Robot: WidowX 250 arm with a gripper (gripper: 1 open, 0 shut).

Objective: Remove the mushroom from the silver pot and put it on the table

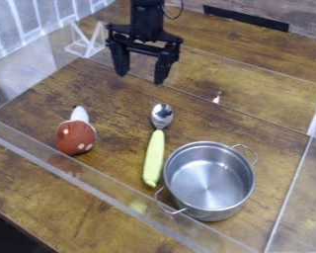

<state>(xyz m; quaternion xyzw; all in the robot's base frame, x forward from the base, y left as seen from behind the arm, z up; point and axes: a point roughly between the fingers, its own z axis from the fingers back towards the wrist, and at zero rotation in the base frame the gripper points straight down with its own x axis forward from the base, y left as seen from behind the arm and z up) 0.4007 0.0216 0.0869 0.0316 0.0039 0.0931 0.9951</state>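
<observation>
The mushroom [76,133], with a reddish-brown cap and a white stem, lies on its side on the dark wood table [227,124] at the left. The silver pot [209,179] stands empty at the front right, well apart from it. My gripper [142,66] hangs over the far part of the table, pointing down, open, with nothing between its black fingers. It is far behind both the mushroom and the pot.
A spoon with a yellow handle [154,156] and a metal bowl [162,115] lies between the mushroom and the pot. Clear acrylic walls [82,173] edge the table at the front and right. A white frame [84,42] stands at the back left.
</observation>
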